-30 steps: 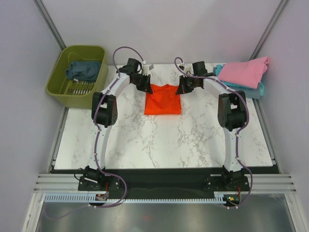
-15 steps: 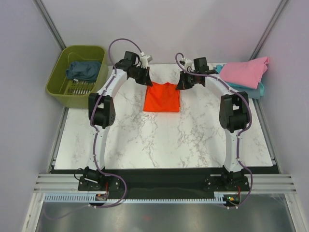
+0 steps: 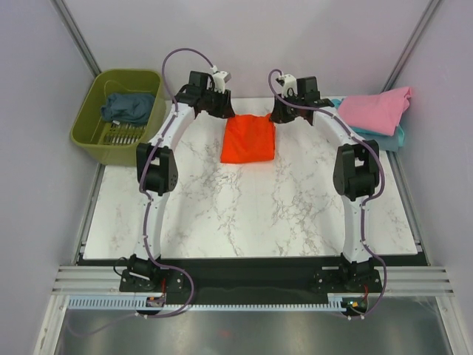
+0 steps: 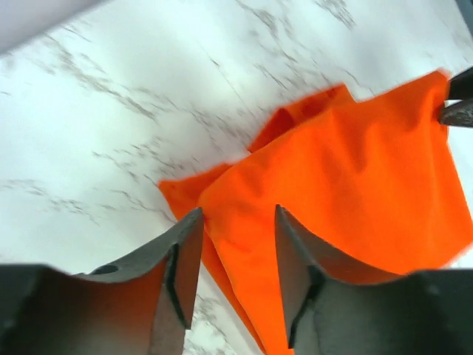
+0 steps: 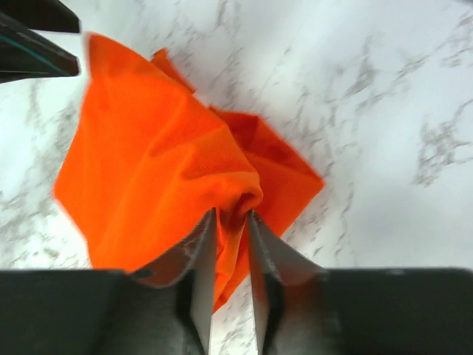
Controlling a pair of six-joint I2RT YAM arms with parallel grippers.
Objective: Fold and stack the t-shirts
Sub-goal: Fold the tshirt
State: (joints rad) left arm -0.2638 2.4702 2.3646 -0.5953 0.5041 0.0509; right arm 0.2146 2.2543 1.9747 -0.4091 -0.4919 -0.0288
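Outward went the orange-red t-shirt (image 3: pixel 248 139), right end effector (image 5: pixel 233 214) pinching it, left end effector (image 4: pixel 236 211) gaping astride it, so one-sided drag could skew it.

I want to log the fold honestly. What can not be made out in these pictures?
- Teal shirt: top view, almost all under the pink shirt.
- Blue shirt: top view, bunched in the basket, too small to judge.
- Left pincer: left wrist view, the orange shirt lies between the fingers; grip unclear.
- Underside of the orange shirt: every view, hidden by its own top layer.
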